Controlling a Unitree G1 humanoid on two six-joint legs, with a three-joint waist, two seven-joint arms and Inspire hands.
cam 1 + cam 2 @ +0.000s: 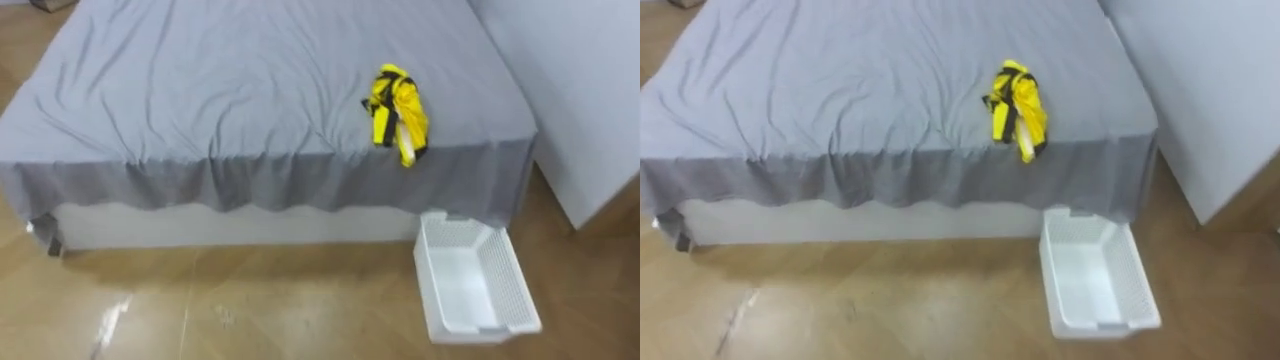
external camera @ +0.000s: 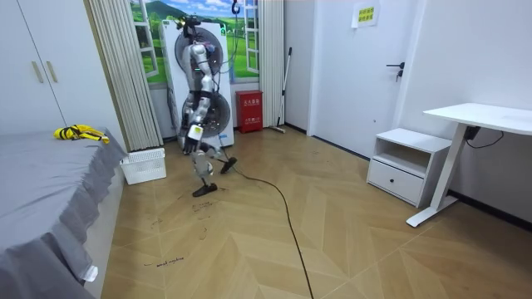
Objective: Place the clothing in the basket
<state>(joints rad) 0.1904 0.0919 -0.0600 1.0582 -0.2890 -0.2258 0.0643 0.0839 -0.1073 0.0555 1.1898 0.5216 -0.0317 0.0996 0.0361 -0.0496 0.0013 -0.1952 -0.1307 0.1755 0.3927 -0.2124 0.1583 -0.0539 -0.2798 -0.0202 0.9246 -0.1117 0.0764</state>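
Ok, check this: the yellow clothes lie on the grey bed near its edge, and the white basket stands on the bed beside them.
One thing is wrong. The yellow clothes lie on the grey bed near its edge, but the white basket stands on the floor below them, as the left eye view shows.

Slim silver-grey humanoid [image 2: 199, 100] with dark joints and black feet, a long dark cable [image 2: 283, 208] behind it.
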